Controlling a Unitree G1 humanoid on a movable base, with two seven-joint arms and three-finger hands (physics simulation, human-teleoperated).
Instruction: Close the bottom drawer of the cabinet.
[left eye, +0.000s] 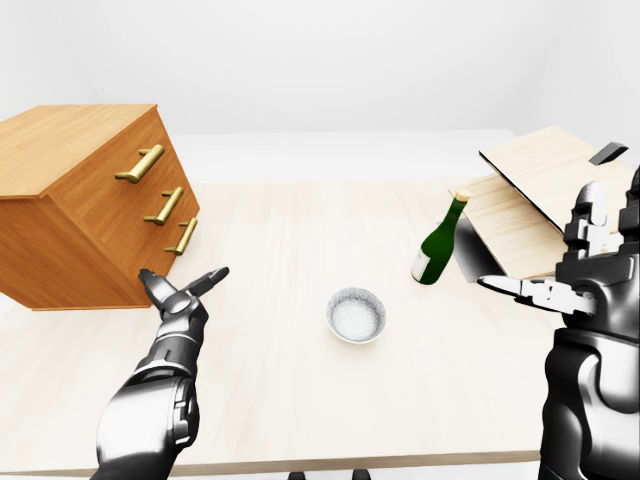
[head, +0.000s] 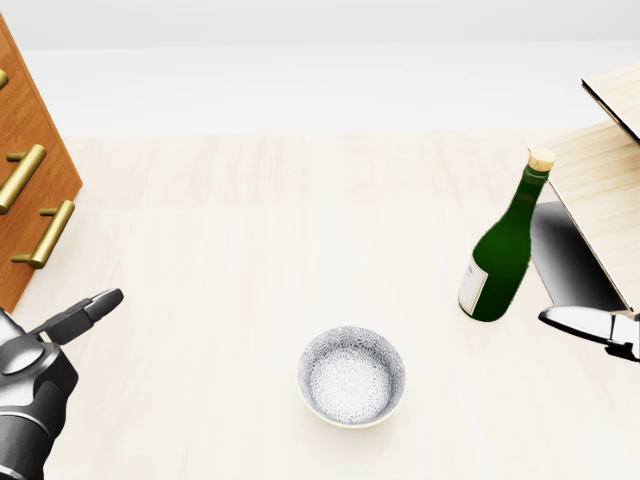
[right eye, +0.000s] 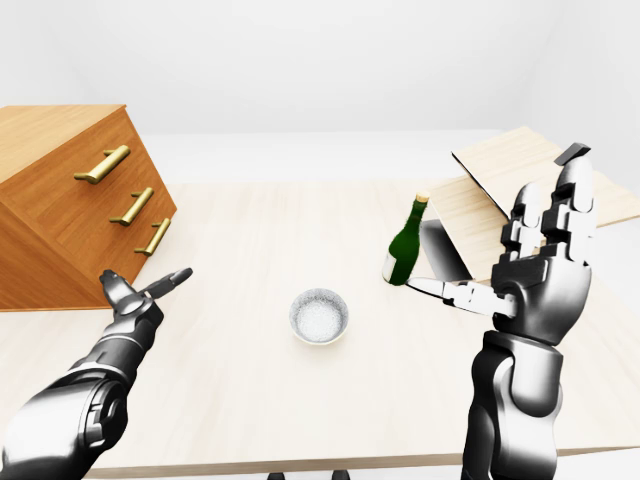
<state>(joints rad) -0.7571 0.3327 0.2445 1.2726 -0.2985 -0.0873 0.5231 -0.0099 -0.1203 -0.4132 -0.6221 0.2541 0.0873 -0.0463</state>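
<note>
The wooden cabinet (left eye: 80, 200) stands on the table at the left of the left-eye view, with three drawers and brass handles. The bottom drawer's handle (left eye: 182, 236) is the lowest one, and its front looks level with the two above. My left hand (left eye: 185, 282) is open and empty, just below and to the right of the cabinet's lower corner, not touching it. My right hand (right eye: 520, 250) is raised with fingers spread, open and empty, at the right of the right-eye view.
A green bottle (head: 503, 250) stands upright right of the middle of the light wooden table (head: 250, 250). A small patterned bowl (head: 352, 376) sits near the middle. Light wooden boards (left eye: 540, 190) lie propped at the right.
</note>
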